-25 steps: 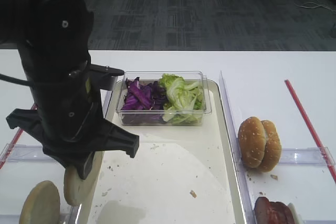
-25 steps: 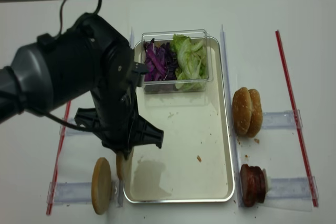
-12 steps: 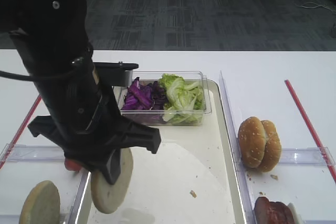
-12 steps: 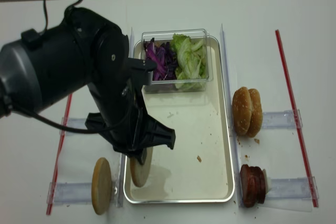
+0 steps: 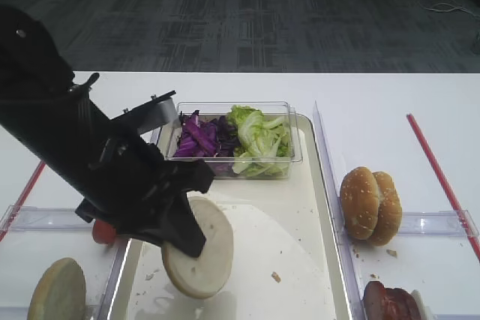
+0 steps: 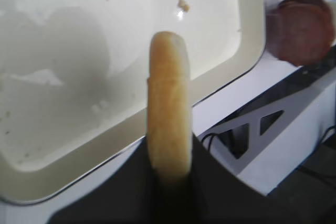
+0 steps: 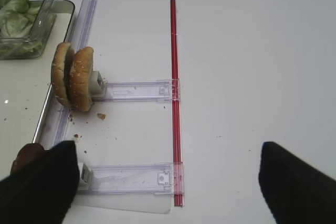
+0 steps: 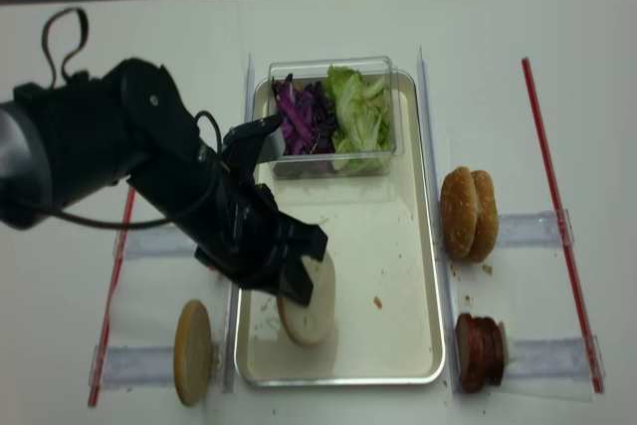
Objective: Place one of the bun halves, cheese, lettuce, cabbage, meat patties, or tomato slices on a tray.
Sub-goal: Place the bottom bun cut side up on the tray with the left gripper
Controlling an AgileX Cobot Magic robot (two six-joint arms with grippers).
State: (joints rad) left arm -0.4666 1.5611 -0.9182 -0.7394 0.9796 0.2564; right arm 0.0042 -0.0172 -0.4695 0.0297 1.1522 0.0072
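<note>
Over the long tray (image 5: 319, 207), the left gripper (image 5: 184, 234) pinches a flat bun half (image 5: 202, 249) by its edge — tilted, above the tray's near left corner, beside the tray's left rim. Let go at this angle, the bun may roll or land crust-up. The right gripper (image 7: 163, 182), right of the tray, hangs spread and empty.

left gripper (image 5: 182, 231) clamping bun bottom (image 5: 202, 251) — tilted, above tray (image 5: 300, 260)
</note>
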